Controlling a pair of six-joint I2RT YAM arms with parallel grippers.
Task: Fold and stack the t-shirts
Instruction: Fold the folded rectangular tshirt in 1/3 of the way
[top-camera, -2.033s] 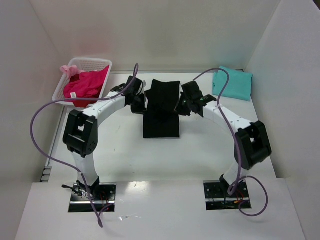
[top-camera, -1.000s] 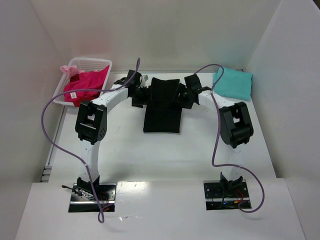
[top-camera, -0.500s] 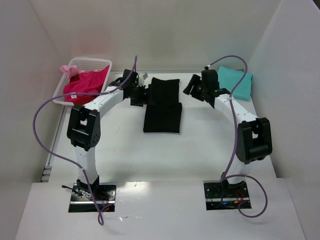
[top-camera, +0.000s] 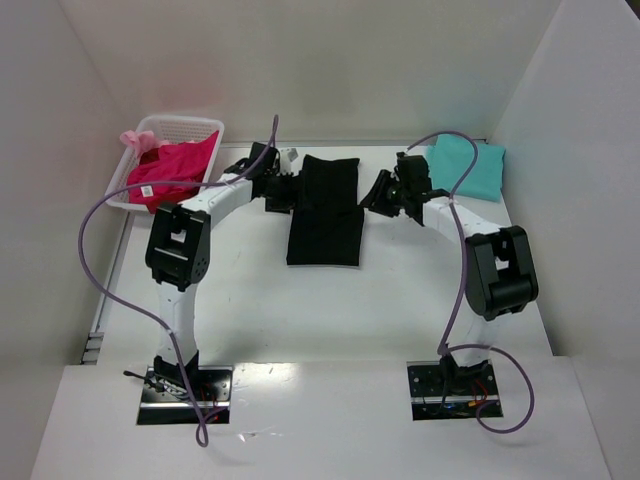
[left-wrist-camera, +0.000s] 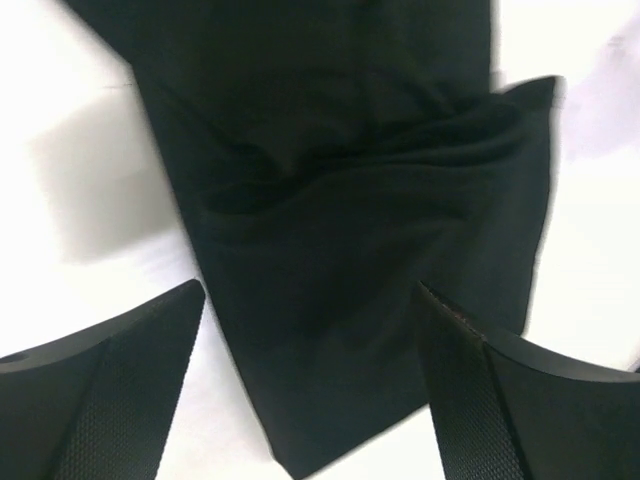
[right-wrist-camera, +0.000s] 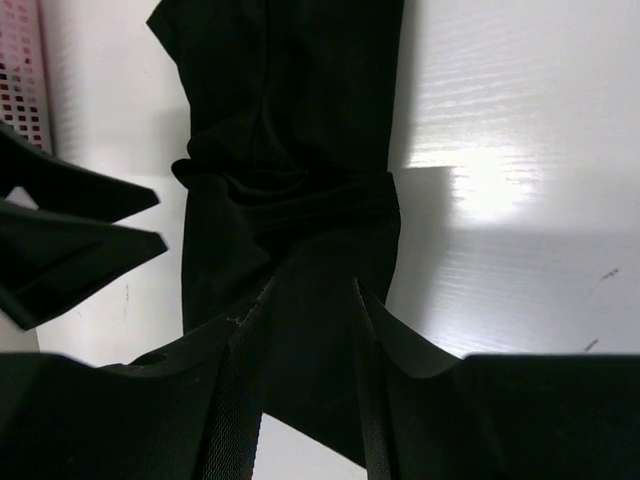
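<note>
The teal t-shirt (top-camera: 468, 168) lies folded at the far right of the surface (top-camera: 330, 310), the black t-shirt (top-camera: 325, 210) sits mid-surface only part folded, between the wide-open left claw (left-wrist-camera: 310, 295) and the narrowed, empty right claw (right-wrist-camera: 312, 288), and the magenta t-shirt (top-camera: 170, 172) lies crumpled in the far-left basket (top-camera: 185, 124).

Black t-shirt (top-camera: 325, 225); teal t-shirt (top-camera: 475, 172); magenta-pink t-shirt (top-camera: 172, 170); white lattice basket (top-camera: 185, 121).

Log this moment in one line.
black t-shirt: part-folded, centre | left gripper: open, at it | right gripper: part open, beside it | teal t-shirt: far right | pink t-shirt: in basket
</note>
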